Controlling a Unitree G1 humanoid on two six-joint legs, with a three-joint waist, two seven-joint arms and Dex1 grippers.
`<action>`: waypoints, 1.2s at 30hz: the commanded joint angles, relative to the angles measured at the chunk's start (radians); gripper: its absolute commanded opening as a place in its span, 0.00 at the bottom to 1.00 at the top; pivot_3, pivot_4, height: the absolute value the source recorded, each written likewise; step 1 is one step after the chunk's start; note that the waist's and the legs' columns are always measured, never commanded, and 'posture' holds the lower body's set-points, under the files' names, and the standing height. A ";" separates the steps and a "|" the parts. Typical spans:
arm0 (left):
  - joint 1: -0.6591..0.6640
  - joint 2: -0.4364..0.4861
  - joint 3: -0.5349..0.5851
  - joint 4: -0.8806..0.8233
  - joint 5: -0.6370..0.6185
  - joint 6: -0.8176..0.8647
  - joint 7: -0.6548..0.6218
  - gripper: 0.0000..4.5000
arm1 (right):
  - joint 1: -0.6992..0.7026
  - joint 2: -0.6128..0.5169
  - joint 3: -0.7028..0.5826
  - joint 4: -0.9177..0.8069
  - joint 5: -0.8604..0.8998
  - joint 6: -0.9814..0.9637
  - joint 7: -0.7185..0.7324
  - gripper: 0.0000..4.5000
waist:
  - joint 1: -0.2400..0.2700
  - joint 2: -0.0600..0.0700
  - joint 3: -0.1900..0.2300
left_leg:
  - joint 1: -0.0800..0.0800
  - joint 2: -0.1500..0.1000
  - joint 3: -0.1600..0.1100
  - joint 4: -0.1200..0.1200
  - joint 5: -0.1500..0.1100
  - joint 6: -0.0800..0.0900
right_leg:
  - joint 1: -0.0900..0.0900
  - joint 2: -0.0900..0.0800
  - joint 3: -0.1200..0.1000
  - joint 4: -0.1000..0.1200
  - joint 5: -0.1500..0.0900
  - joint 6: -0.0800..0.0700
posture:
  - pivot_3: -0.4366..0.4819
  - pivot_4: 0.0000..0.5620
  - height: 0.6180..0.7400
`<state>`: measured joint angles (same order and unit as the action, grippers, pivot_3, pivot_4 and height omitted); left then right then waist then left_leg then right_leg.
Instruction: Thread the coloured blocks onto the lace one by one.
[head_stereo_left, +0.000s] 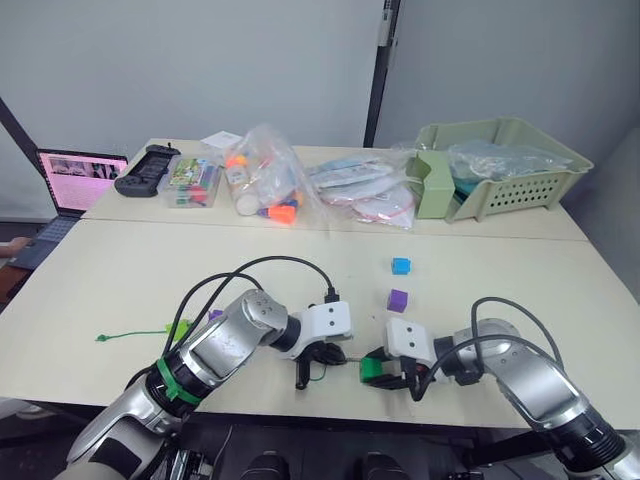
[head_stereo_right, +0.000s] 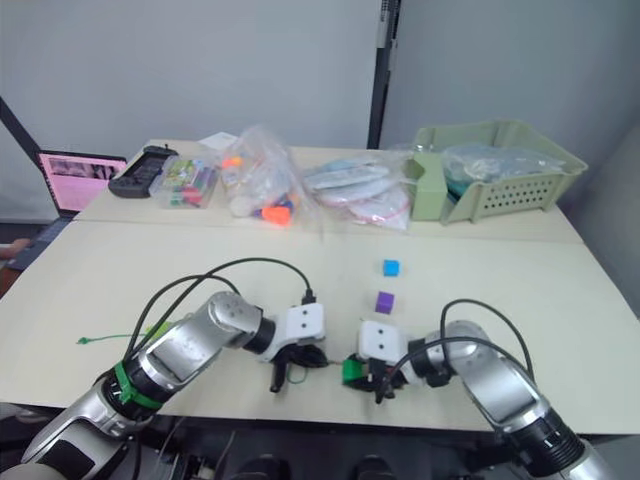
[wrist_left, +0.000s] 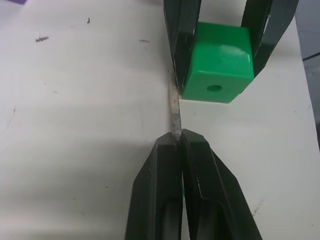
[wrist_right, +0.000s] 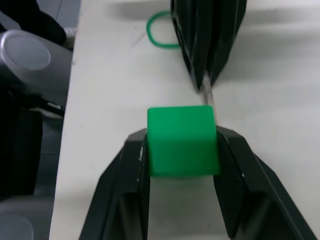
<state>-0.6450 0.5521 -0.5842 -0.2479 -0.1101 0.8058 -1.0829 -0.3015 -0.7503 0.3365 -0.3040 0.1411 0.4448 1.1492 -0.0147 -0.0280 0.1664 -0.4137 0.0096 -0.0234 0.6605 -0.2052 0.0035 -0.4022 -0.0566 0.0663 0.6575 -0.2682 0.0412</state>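
Green cube (wrist_left: 216, 62), hard and light, is sitting clamped in the right gripper (wrist_right: 182, 150); the left gripper (wrist_left: 179, 142), closed on the lace's stiff tip (wrist_left: 175, 107), is aiming just beside the cube's hole (wrist_left: 214, 88).

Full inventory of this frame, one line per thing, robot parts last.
Green block: one, clamped by the right gripper, hole facing the lace tip.
Blue block: one, mid-table.
Purple blocks: two, one nearer than the blue, one partly behind the left arm.
Lace: one, green, along the near left table; tan tip beside the green block.
Plastic bags: several, clear, far side.
Basket: one, pale green, far right.
Laptop: one, far left.
Left gripper: shut on the tip.
Right gripper: holding the block.
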 joint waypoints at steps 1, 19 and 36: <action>-0.001 0.009 0.025 -0.052 -0.024 -0.006 -0.007 0.00 | 0.006 -0.021 0.000 0.020 -0.015 0.008 -0.003 0.26 | 0.001 0.000 0.000 | 0.000 0.000 0.000 0.000 0.000 0.000 | 0.000 0.000 0.000 0.000 0.000 0.000 | 0.48 0.27 1.00; 0.037 0.117 0.075 -0.136 -0.086 0.042 -0.015 0.00 | 0.002 -0.026 -0.021 0.058 -0.025 0.016 -0.041 0.26 | 0.004 0.000 0.000 | 0.006 -0.001 0.000 0.000 0.000 0.000 | 0.007 -0.001 0.000 -0.002 0.000 0.001 | 0.48 0.27 1.00; 0.029 0.127 0.067 -0.152 -0.120 0.075 -0.019 0.00 | 0.010 -0.014 -0.034 0.034 -0.001 0.061 -0.084 0.26 | 0.002 0.000 0.000 | 0.008 0.000 0.000 0.000 0.000 0.000 | 0.009 -0.001 0.000 -0.002 -0.001 0.003 | 0.48 0.27 1.00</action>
<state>-0.6066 0.6809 -0.5314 -0.3774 -0.2184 0.8784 -1.1050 -0.2967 -0.7602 0.3341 -0.2931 0.1659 0.4815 1.1081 -0.0127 -0.0283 0.1666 -0.4061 0.0093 -0.0234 0.6607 -0.2051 0.0033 -0.3936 -0.0573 0.0659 0.6555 -0.2707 0.0460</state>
